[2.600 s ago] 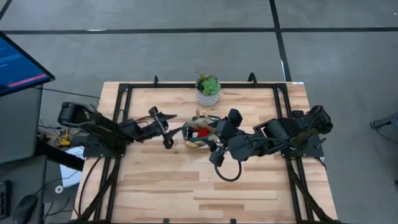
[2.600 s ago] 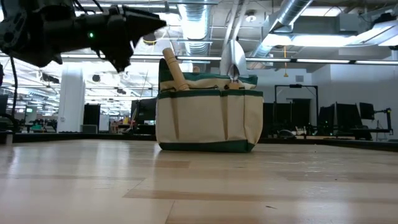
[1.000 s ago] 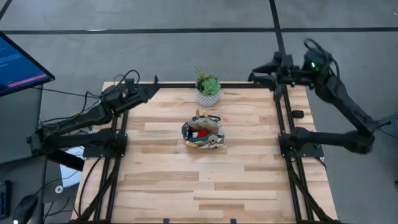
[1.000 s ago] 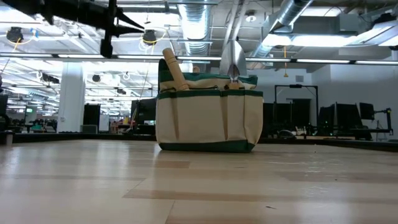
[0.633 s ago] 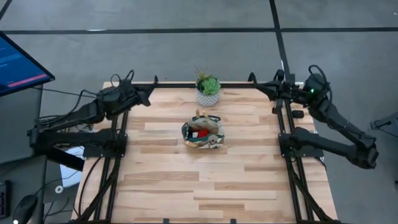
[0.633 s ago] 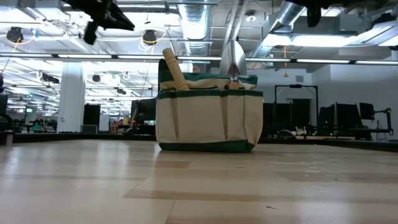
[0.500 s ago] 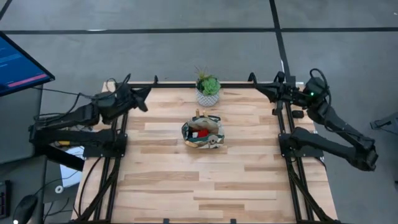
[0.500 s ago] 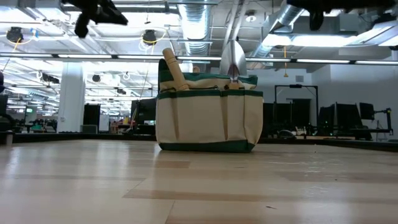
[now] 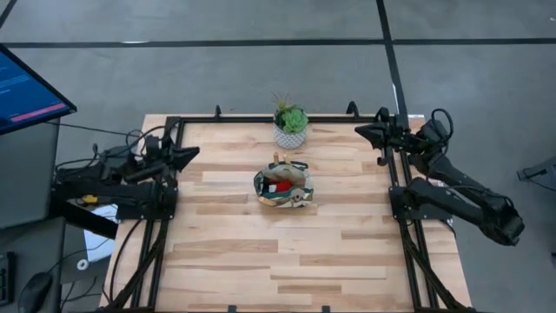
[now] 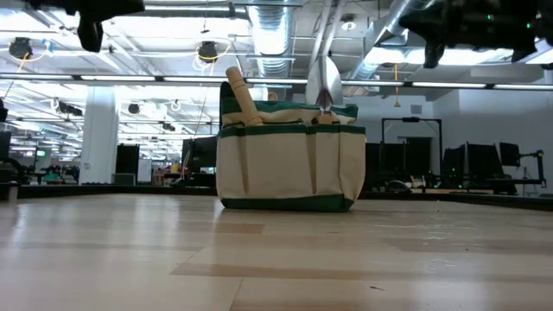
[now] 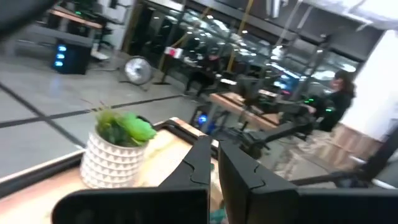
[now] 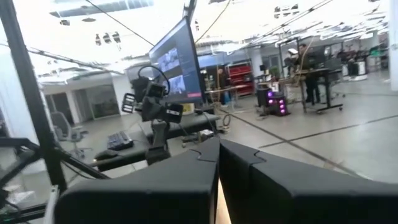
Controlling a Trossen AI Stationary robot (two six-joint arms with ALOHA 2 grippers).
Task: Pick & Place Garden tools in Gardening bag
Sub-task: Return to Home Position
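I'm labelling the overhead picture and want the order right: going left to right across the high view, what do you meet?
Monitor → left end effector → gardening bag → right end effector. The potted plant shares the bag's left-right span, so it is left out.

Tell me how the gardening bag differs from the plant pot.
The gardening bag is beige fabric with green trim; the plant pot is patterned white. The gardening bag holds tools, a wooden handle and metal blade sticking up; the plant pot holds a green plant. The gardening bag sits mid-table; the plant pot stands at its edge. Both stand upright, clear of the left end effector and right end effector.
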